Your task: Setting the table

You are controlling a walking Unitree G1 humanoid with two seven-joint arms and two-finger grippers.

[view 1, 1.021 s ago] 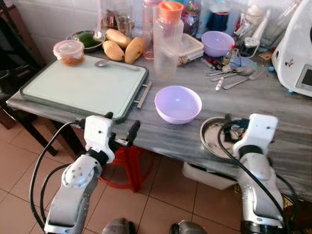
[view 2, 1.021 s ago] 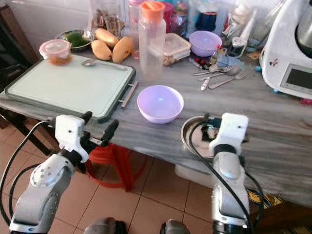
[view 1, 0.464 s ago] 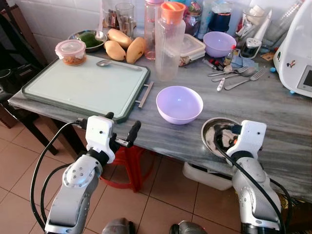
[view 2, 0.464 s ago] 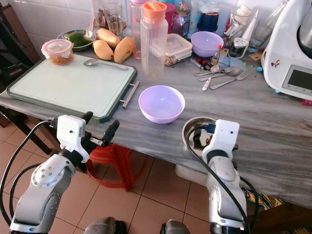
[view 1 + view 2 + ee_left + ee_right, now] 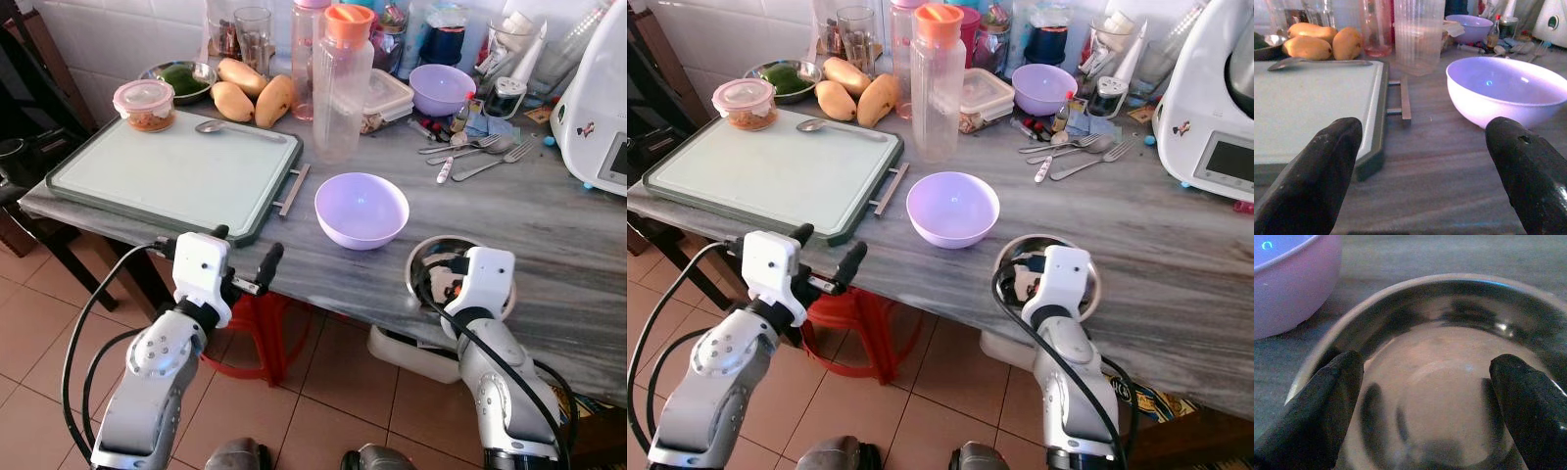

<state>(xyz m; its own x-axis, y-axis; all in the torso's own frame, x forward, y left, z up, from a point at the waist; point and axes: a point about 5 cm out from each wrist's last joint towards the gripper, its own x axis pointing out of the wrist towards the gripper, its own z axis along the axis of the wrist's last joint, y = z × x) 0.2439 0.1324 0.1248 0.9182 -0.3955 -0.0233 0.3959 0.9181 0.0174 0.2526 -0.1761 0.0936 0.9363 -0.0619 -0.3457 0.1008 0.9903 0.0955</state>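
Observation:
A steel bowl (image 5: 423, 253) sits at the table's near edge on the right. My right gripper (image 5: 1422, 406) hovers low over it, open, with both fingers (image 5: 1317, 406) spread across the bowl's inside (image 5: 1440, 382); in the eye views its wrist housing (image 5: 487, 277) hides the fingers. A lilac bowl (image 5: 361, 208) stands in the middle of the grey table (image 5: 549, 211), just left of the steel bowl. My left gripper (image 5: 245, 250) is open in front of the table edge, level with the green tray (image 5: 171, 171), nothing between its fingers.
A spoon (image 5: 235, 127) lies on the tray. Behind stand a tall pitcher (image 5: 341, 83), mangoes (image 5: 245, 98), a lidded container (image 5: 144, 103), a second lilac bowl (image 5: 439, 86), loose cutlery (image 5: 470, 152) and a white appliance (image 5: 593, 108). A red stool (image 5: 250, 333) is under the table.
My right arm has slid left and back toward the table edge, now sitting over the steel bowl's middle. The left arm is unchanged. The camera has shifted slightly.

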